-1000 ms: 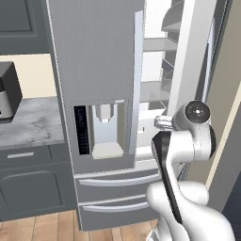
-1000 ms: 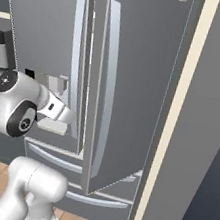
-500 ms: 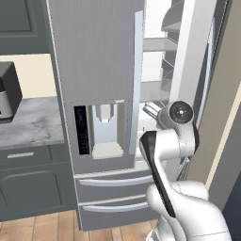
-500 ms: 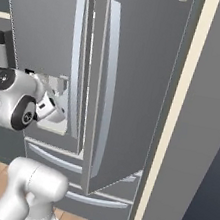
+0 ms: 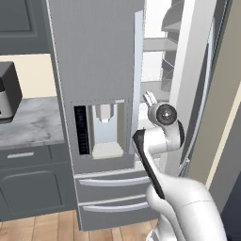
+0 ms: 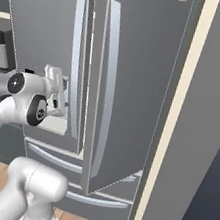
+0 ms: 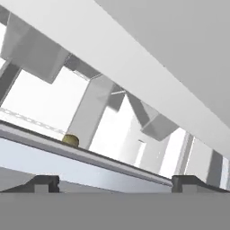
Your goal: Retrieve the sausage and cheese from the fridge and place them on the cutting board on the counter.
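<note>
The grey fridge has its dispenser door closed and its right door swung out, showing white walls and grey shelves. My gripper points up and into the gap at the edge of the closed door, and it also appears beside the long silver handles. In the hand view its fingertips stand far apart, so the gripper is open with nothing between them. A small yellow-tan lump, the cheese, peeks out from behind the closed door's edge. The sausage and the cutting board are out of view.
The marble counter with dark grey cabinets lies left of the fridge, and a dark appliance stands on it. The open door and a beige wall close in on the right. Two freezer drawers sit below.
The arm has swung left toward the fridge opening and the hand has turned upward into it. The gripper stays open. The base has not moved.
</note>
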